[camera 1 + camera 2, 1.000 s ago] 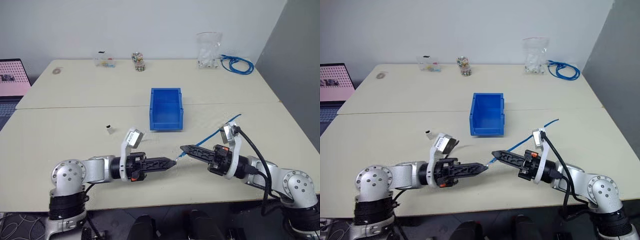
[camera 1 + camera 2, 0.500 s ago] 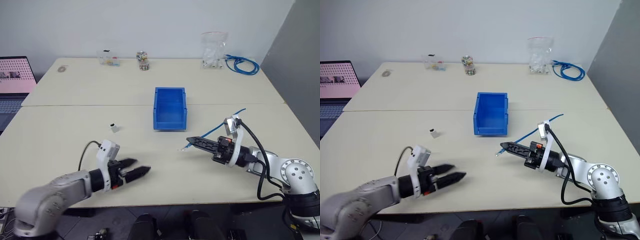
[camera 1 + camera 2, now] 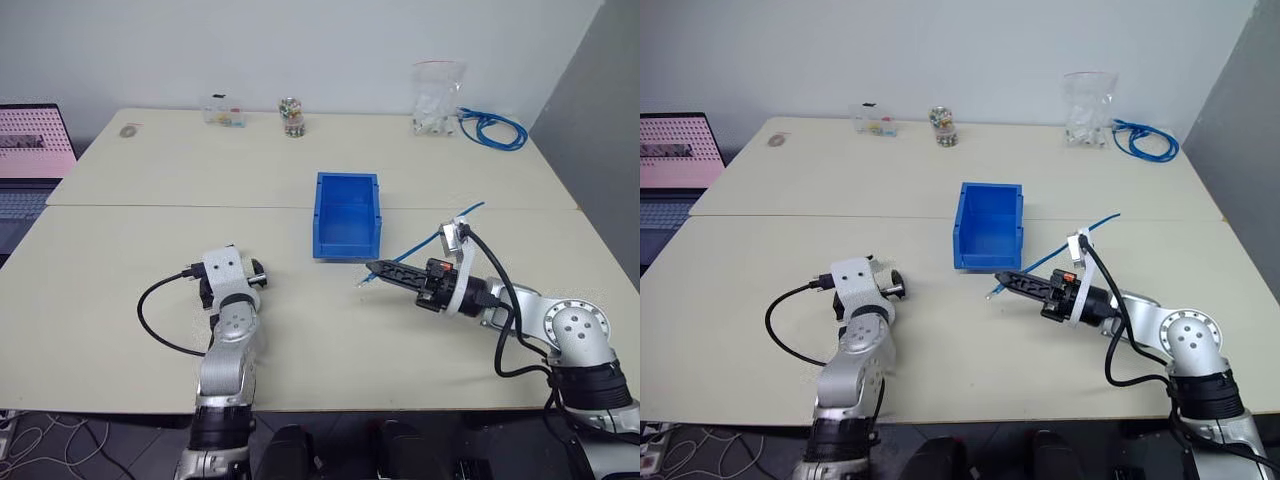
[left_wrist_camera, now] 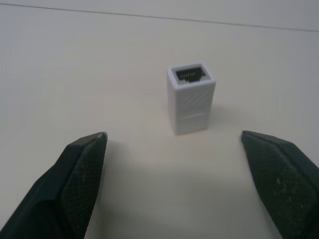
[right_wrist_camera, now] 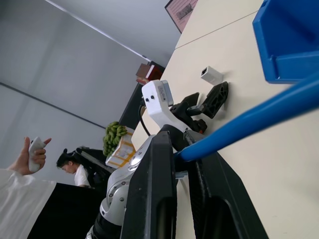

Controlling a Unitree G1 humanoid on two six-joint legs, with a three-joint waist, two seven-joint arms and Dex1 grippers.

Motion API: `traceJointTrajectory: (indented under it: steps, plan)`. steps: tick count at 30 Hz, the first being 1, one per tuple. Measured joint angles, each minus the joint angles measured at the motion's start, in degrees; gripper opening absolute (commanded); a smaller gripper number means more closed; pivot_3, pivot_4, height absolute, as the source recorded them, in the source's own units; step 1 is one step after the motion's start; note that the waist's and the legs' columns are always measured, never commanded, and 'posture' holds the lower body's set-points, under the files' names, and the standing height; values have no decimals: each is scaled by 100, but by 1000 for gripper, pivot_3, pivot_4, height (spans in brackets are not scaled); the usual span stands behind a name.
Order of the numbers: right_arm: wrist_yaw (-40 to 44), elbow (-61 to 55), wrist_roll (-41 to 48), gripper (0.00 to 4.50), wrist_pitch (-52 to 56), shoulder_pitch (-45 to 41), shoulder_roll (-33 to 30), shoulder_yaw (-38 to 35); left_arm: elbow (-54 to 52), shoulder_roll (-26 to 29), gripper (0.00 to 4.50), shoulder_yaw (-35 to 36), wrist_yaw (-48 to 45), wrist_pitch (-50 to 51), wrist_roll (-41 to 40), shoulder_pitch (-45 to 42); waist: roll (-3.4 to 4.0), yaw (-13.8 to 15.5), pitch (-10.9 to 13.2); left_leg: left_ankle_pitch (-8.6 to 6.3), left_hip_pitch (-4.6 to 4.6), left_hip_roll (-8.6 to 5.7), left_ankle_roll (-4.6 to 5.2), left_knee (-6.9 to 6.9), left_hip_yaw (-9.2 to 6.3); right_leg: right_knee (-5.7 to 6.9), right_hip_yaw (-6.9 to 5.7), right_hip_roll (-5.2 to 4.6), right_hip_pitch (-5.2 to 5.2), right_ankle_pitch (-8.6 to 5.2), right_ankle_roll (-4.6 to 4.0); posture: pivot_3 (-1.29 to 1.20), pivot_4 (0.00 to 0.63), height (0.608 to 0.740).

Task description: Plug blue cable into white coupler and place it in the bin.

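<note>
The white coupler point(image 4: 192, 97) stands upright on the table with its socket facing up. My left gripper point(image 4: 173, 135) is open and low over the table, a finger on each side just short of the coupler, not touching it. The right wrist view shows the same pairing, coupler point(image 5: 212, 74) just beyond the left fingers. My right gripper point(image 3: 372, 268) is shut on the blue cable point(image 3: 422, 242) near its plug end; the rest trails back to the right across the table. The blue bin point(image 3: 346, 250) stands just behind the right fingertips, with nothing inside that I can see.
Along the far table edge stand a clear bag of white pieces point(image 3: 440, 95), a coiled blue cable bundle point(image 3: 492, 128), a small jar point(image 3: 292, 117) and a small clear box point(image 3: 225, 112). A laptop point(image 3: 30, 140) sits at far left. A person point(image 5: 30, 164) is visible beyond the table.
My left gripper let go at the cable's plug end, opened wide and swung left and forward to the coupler. The right gripper kept hold of the cable and edged forward. The head camera shifted.
</note>
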Motion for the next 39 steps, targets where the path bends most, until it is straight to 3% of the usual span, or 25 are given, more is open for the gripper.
traceJointTrajectory:
  steps: [5,8,22,30,33,37,39]
  plan:
    - [-18,-42,-16,61,41,100,0,-139,626,108,4496,134,-268,-469,1,-294,0,-9,0,0,1,-1,0,1,0,2,0,1,0,1,1,0,150,740]
    - [-77,-76,-16,61,58,218,8,-156,757,128,4020,173,-404,-620,0,-321,0,-11,0,0,1,-1,0,3,-2,4,1,1,0,2,3,0,150,740]
    - [-329,-243,-14,61,56,307,208,-330,770,-8,758,158,-618,-666,102,-324,0,-19,-1,1,0,-3,1,14,1,3,6,19,1,10,19,0,150,740]
    - [-463,-243,-20,61,52,319,286,-348,646,68,746,149,-892,-502,74,-285,0,-22,-1,1,0,-2,1,14,1,5,6,21,1,11,18,0,150,740]
    - [-483,-268,-97,61,49,331,280,-349,174,466,746,-127,-1948,-98,-292,-32,0,-28,-1,1,0,-1,1,12,0,3,5,23,1,11,17,0,150,740]
    - [52,-578,-984,61,85,129,-265,-212,-1251,2433,746,-1030,-4623,442,-958,931,12,-98,0,1,5,4,0,-2,15,4,10,27,-14,9,10,0,150,740]
    - [352,-638,-1330,61,77,-78,-394,-139,-1573,3014,746,-1227,-5649,400,-1218,1148,25,-113,2,1,10,4,1,0,13,7,10,27,-12,5,6,0,150,740]
